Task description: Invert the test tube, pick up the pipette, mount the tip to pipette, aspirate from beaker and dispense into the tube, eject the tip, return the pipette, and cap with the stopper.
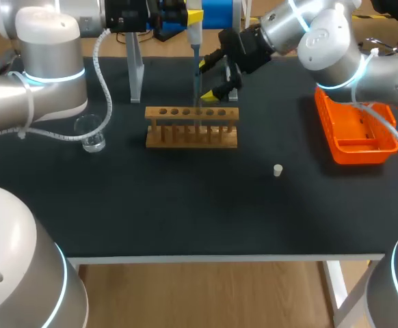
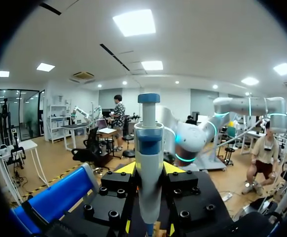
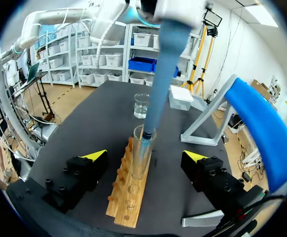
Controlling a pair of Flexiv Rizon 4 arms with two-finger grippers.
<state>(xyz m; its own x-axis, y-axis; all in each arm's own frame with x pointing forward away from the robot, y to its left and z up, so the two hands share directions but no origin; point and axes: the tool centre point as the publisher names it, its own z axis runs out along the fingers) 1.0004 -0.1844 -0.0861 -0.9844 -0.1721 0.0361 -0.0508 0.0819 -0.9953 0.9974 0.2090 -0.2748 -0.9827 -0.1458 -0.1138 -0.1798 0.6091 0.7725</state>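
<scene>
- The test tube (image 3: 141,154) stands upright, mouth up, in a hole of the wooden rack (image 3: 128,197) near the middle of the counter (image 1: 185,205).
- The pipette tip (image 3: 159,74), long and blue-grey, comes down from above and its end sits in the tube's mouth.
- The pipette (image 2: 148,148) hangs upright above the rack, blue plunger on top.
- The left claw (image 2: 148,170) pinches the pipette's white body, one yellow-tipped finger on each side of it.
- The right claw (image 3: 144,155) is spread wide. The tube stands between its fingers, and neither finger touches the tube.
- In the head view the right claw (image 1: 208,80) hangs just behind the rack (image 1: 192,127), beside the pipette tip (image 1: 196,78).
- The beaker (image 1: 91,134), clear glass, stands on the counter well to the left of the rack.
- The stopper (image 1: 277,170), small and pale, lies on bare counter in front of the rack and to its right, apart from it.
- An orange basket (image 1: 353,145) sits near the counter's right edge.
- A white box (image 3: 181,97) rests beyond the rack, near the beaker (image 3: 141,105).
</scene>
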